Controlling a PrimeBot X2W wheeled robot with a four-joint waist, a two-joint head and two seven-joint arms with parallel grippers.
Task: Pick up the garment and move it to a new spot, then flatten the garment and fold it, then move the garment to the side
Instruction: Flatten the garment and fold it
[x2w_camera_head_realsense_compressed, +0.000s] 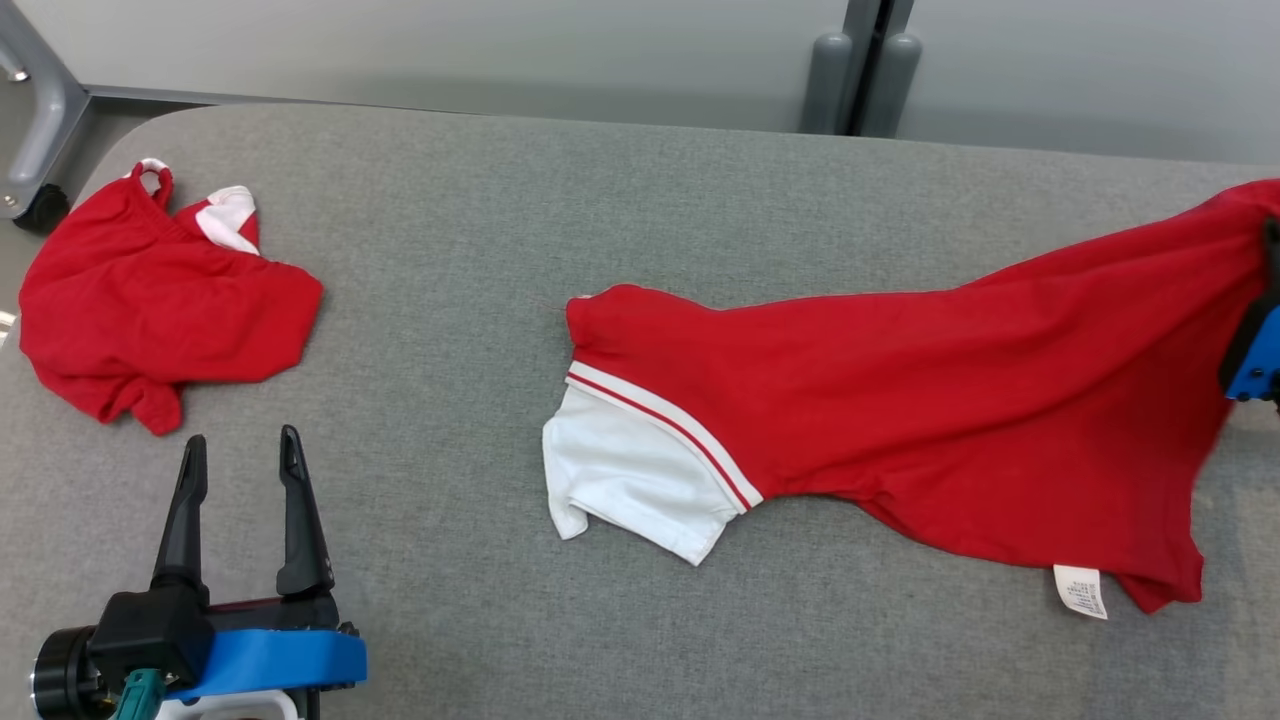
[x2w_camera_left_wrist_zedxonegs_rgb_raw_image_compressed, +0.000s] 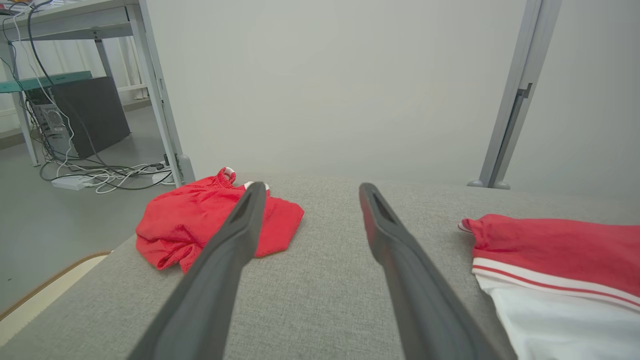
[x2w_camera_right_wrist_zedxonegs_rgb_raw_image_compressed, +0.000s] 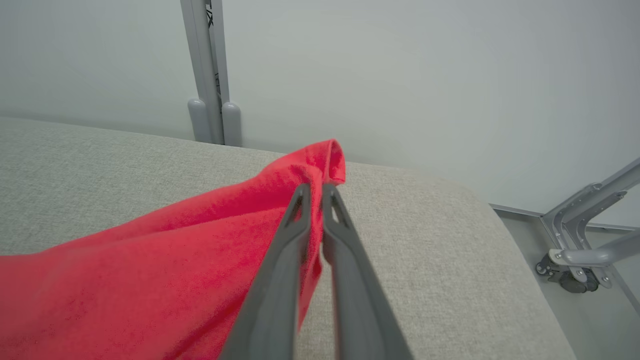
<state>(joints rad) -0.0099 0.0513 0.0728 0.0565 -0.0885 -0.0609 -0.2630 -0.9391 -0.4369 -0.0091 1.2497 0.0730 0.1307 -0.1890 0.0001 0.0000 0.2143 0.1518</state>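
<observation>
Your right gripper (x2w_camera_right_wrist_zedxonegs_rgb_raw_image_compressed: 316, 192) is clamped on a corner of the soft red, white-sleeved garment (x2w_camera_head_realsense_compressed: 900, 400), stretched from the grey woven surface (x2w_camera_head_realsense_compressed: 450, 250)'s right edge toward its middle; your left gripper (x2w_camera_head_realsense_compressed: 243, 450) stands spread apart near the front-left corner.

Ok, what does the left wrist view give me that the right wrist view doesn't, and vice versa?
Left wrist view: the left gripper, open over the padded table; a crumpled red garment beyond it; the white sleeve; a desk and floor cables.
Right wrist view: the right gripper shut on a raised edge of the red shirt; a wheeled frame off the table's end.
Shared: the red shirt, the padded table, the pale wall, a grey post.
</observation>
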